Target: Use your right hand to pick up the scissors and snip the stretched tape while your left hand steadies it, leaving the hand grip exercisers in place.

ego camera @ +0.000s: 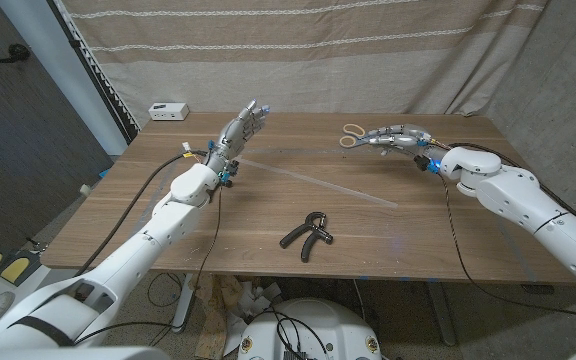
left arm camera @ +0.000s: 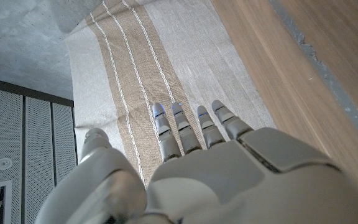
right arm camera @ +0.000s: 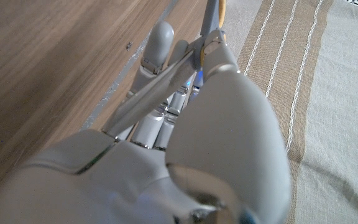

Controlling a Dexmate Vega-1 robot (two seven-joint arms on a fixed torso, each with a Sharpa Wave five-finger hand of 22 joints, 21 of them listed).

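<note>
The scissors (ego camera: 354,135), with beige handles, are over the far right of the table. My right hand (ego camera: 400,137) holds them up by their blades. In the right wrist view a metal blade (right arm camera: 160,93) runs between the thumb and fingers of my right hand (right arm camera: 185,143), which holds it, and a beige handle (right arm camera: 221,12) shows past the fingertips. A clear tape strip (ego camera: 318,182) stretches slantwise across the table's middle. My left hand (ego camera: 244,128) is raised over the tape's far-left end with straight fingers, holding nothing. The left wrist view shows my left hand (left arm camera: 216,162) and the tape (left arm camera: 328,65).
A black hand grip exerciser (ego camera: 306,232) lies near the table's front middle, apart from the tape. A small white box (ego camera: 168,110) sits at the far-left corner. A striped curtain (ego camera: 368,50) hangs behind the table.
</note>
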